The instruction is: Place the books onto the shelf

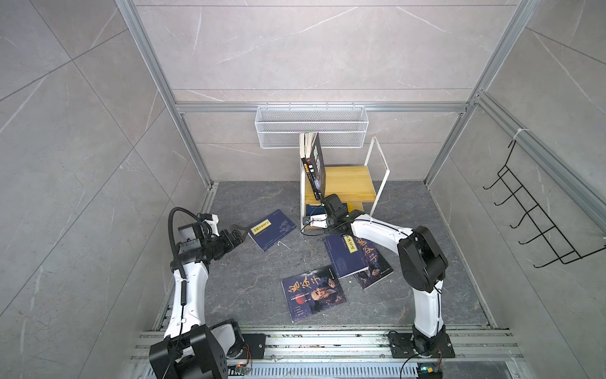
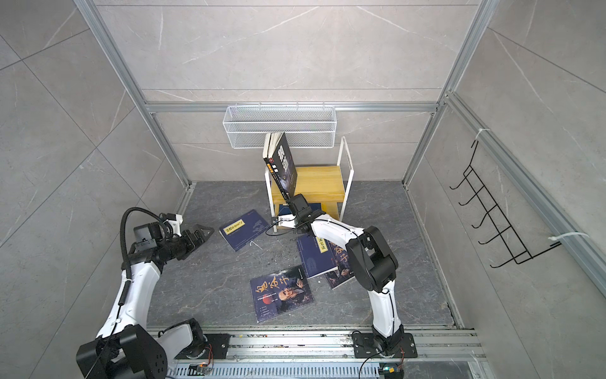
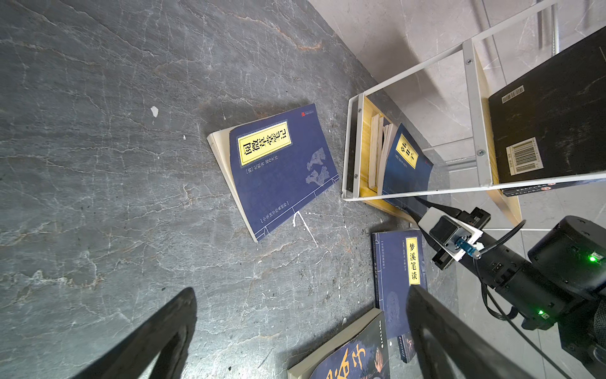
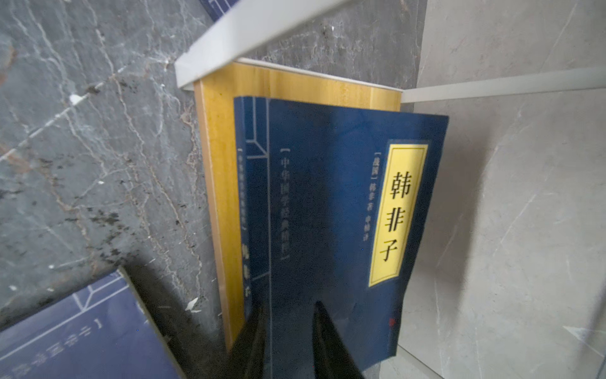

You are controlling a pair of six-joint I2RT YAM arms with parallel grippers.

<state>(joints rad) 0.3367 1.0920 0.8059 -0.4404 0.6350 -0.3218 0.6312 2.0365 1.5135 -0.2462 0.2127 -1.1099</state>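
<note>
Right tool (image 4: 290, 308) is part open at the near edge of the navy book (image 4: 328, 213), cover not yet gripped; this book stands on the shelf (image 4: 295, 82), lower board. The black book (image 1: 316, 164) leans on the top board, above the tool. Left tool (image 3: 301, 290) is spread wide and empty over the desk (image 1: 249, 279), with the labelled book (image 3: 278, 170) flat just ahead of it. Loose books (image 1: 313, 293) lie flat between the two tools. They look like thin paperbacks: likely light, floppy, with slick covers. Probably best pinched at the spine, the stiffest part. A corner hold would likely let the pages sag.
</note>
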